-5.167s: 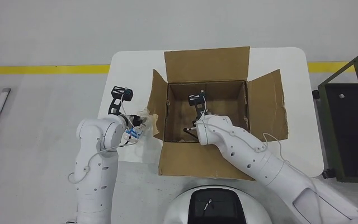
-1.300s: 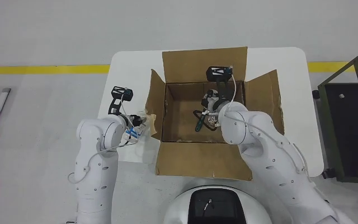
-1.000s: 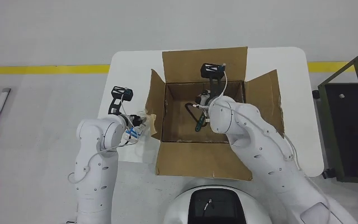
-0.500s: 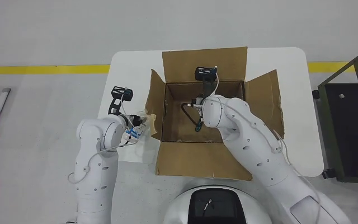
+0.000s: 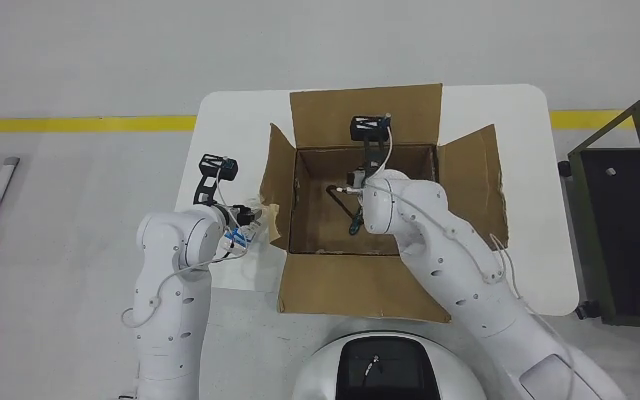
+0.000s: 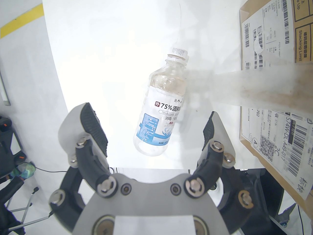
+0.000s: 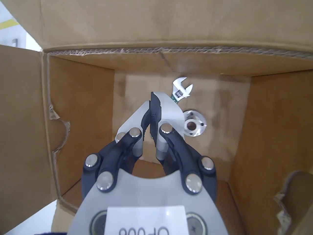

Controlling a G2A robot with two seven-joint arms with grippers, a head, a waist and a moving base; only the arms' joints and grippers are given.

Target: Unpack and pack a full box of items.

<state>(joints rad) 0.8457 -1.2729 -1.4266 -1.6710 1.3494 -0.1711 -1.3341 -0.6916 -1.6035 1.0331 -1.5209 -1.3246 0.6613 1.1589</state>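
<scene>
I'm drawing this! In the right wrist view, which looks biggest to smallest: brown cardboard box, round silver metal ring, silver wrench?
Largest: brown cardboard box.
Then round silver metal ring and silver wrench: alike, unranked, since the right tool hides the wrench's handle.

**Bright, Even Light From Above; Glare on the White Table**

Light fell bright and even from above. In the top view the white table [image 5: 230, 130] was almost washed out. The open box [image 5: 370, 115] threw only thin, soft shadows, and its inside sat darker than its flaps. In the left wrist view the tabletop glared to plain white around the clear bottle [image 6: 161, 113], which carried small highlights and a faint grey shadow beside it. A flap [image 6: 264, 86] close to the lens smeared into a blurred tan band, and the table's edge bowed. In the right wrist view the wrench [image 7: 182, 90] and the flange [image 7: 194, 124] glinted, and a pale sheen lay on the cardboard floor.
</scene>
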